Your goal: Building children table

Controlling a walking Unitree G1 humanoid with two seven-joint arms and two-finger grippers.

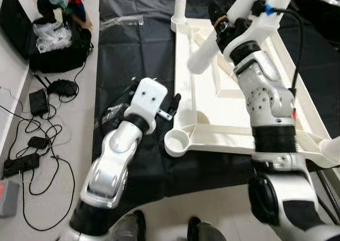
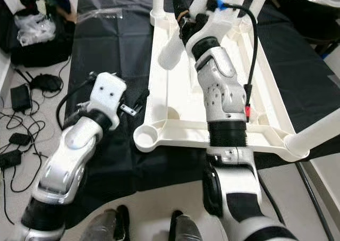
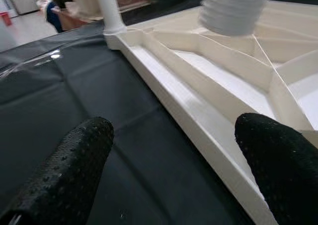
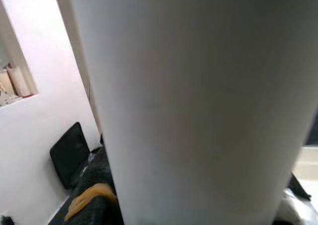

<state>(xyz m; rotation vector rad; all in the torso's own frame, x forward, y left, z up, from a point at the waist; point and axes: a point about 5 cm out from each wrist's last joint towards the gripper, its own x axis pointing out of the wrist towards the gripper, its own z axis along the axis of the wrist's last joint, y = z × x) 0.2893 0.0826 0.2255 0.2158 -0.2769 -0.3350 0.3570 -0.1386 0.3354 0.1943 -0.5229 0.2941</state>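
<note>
A white plastic children's table [image 1: 228,137] lies upside down on a black sheet [image 1: 127,55]. Its near-left corner socket [image 1: 178,141] stands empty. Legs stand in the far-left corner [image 1: 180,4] and the near-right corner [image 1: 332,145]. My right gripper [image 1: 218,18] is shut on a loose white table leg [image 1: 204,55], held tilted above the table's underside; the right wrist view shows that leg [image 4: 198,106] up close. My left gripper [image 1: 172,105] is open beside the table's left rim, low over the sheet. Its fingertips [image 3: 69,170] are spread wide, with the leg's threaded end [image 3: 233,9] above.
A black bag heaped with clothes [image 1: 56,39] sits on the floor at far left. Cables and power adapters [image 1: 37,124] trail along the left wall. A clear plastic wrapper [image 1: 122,22] lies on the sheet's far side. Dark shoes [image 1: 194,230] show at the bottom.
</note>
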